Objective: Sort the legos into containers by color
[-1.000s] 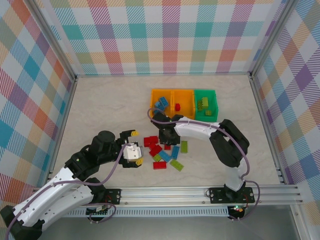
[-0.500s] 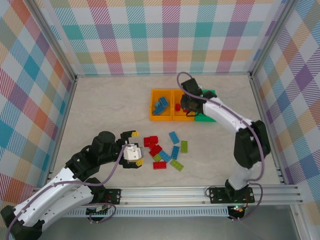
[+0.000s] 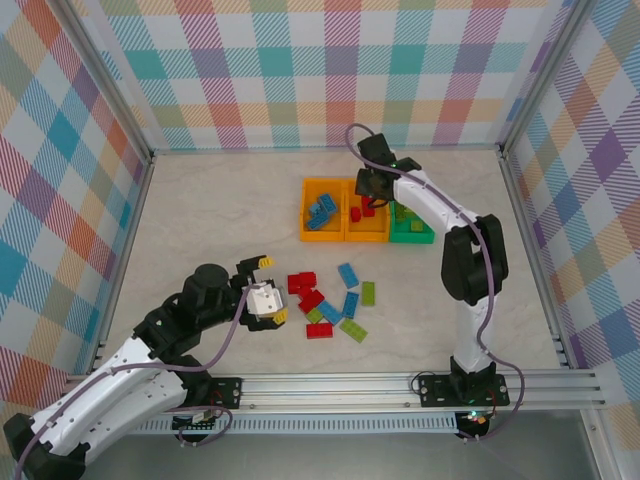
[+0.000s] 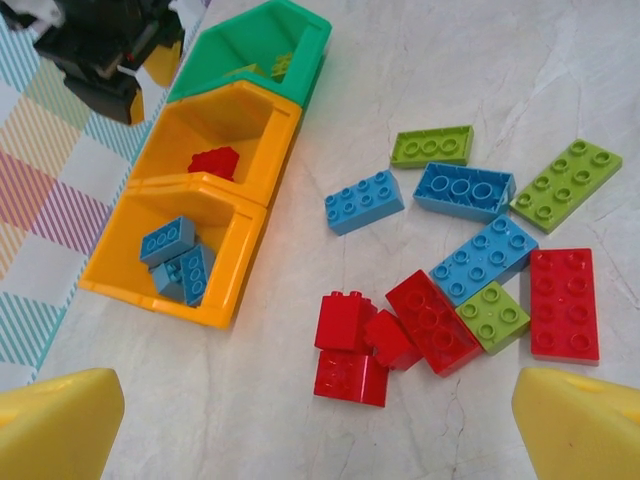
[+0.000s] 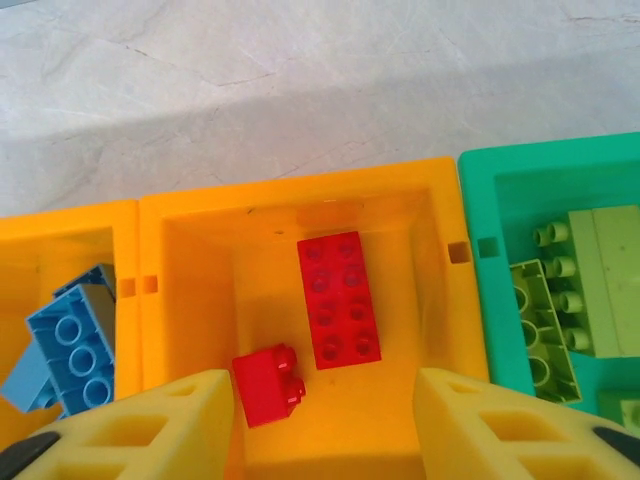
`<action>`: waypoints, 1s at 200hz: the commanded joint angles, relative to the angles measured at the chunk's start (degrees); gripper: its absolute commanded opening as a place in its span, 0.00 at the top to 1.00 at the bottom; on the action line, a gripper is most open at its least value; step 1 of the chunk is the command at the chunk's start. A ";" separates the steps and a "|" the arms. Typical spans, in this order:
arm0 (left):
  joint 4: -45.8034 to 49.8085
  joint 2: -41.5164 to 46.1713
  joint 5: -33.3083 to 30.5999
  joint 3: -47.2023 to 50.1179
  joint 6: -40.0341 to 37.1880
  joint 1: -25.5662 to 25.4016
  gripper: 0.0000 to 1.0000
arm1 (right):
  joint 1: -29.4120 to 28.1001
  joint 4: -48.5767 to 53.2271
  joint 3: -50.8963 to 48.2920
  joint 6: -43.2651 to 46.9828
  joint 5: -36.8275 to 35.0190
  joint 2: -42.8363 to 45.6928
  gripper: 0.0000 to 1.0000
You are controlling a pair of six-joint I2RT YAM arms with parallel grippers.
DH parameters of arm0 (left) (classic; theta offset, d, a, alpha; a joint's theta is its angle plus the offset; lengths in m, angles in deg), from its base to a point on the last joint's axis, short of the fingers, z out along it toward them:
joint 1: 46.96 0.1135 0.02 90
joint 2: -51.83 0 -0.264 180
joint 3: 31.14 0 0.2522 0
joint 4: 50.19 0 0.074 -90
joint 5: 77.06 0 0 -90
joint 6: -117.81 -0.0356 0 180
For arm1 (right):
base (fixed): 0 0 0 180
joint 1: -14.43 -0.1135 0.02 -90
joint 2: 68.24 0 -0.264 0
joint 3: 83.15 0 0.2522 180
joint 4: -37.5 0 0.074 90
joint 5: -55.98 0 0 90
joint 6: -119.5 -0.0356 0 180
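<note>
**Table** (image 3: 220, 210): pale marbled top that carries everything below.

**Containers** (image 3: 368, 212): three joined bins, directly beneath the right gripper.
- Middle orange bin (image 5: 290, 190): sits squarely under the finger gap.
- Green bin (image 5: 540, 160): beyond one finger, holds lime bricks (image 5: 575, 290).
- End orange bin (image 5: 60, 215): beyond the other finger, holds blue bricks (image 5: 70, 340).

**Right gripper** (image 5: 318, 400): jaws parted, with nothing between them.
- Step judged: dropping red into the middle bin.
- Handling note: rise straight up until the fingers are clear of the bin walls, then swing away, so the joined row is not dragged.

**Left gripper** (image 4: 320, 420): fingers spread wide and holding nothing, poised above the table.

**Loose legos** (image 4: 470, 270): about a dozen red, blue and lime bricks, just ahead of the left gripper. Several touch or overlap.
- Handling note: take an outlying brick first and grip it across its short sides.

**Red eight-stud brick** (image 5: 338, 300): lies flat on the middle bin's floor, below the right gripper's gap and apart from both fingers.

**Small red brick** (image 5: 268, 385): in the same bin, close under one finger.
</note>
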State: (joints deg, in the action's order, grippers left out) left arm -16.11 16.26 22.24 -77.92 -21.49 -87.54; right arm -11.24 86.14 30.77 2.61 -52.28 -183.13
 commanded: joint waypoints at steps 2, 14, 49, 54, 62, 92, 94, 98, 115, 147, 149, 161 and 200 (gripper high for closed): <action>-7.56 -1.72 -2.94 0.14 8.12 1.02 0.00 | 0.18 1.30 -4.04 1.97 5.39 10.31 0.45; -8.79 -3.71 -3.63 -1.89 15.08 1.61 0.00 | 0.19 0.73 -8.06 4.00 11.01 15.42 0.40; -12.27 -13.43 -5.11 -11.12 39.96 1.33 0.00 | 0.18 0.57 -22.04 8.27 22.42 31.42 0.23; -12.83 -15.23 -7.07 -12.18 44.01 0.85 0.00 | 0.18 0.83 -23.77 8.33 22.26 33.87 0.21; -12.96 -18.53 -9.83 -14.05 49.26 0.20 0.01 | 0.18 1.31 -26.88 8.15 21.82 37.73 0.18; -4.93 -34.05 -13.24 -26.52 59.93 -5.31 0.02 | 0.18 1.06 -37.41 6.82 19.49 52.55 0.07; -3.90 -35.03 -13.32 -27.33 60.57 -5.77 0.02 | 0.14 0.87 -38.42 6.66 19.13 53.97 0.04; -2.36 -36.70 -13.55 -28.79 61.95 -6.68 0.02 | 0.20 0.49 -39.83 6.32 18.29 55.99 0.01; -1.65 -44.38 -14.54 -32.96 71.30 -10.56 0.06 | 0.31 -3.30 -47.09 5.59 14.71 64.00 0.00; -1.20 -56.42 -13.70 -36.68 89.66 -13.93 0.13 | 0.45 -6.53 -56.74 4.21 12.34 75.65 0.00; -0.77 -57.17 -13.92 -37.21 90.13 -14.03 0.13 | 0.45 -6.51 -56.92 4.26 12.53 75.89 0.00; 3.78 -61.01 -16.10 -39.82 92.91 -14.33 0.15 | 0.49 -5.96 -58.11 4.76 14.65 77.70 0.00; 13.56 -70.64 -19.01 -46.48 100.93 -14.27 0.20 | 0.45 -2.06 -59.37 5.16 17.31 79.20 0.00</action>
State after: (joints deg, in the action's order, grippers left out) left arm -12.04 -50.15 6.46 -118.70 69.56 -101.70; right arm -11.03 83.54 -27.44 7.74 -36.98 -104.78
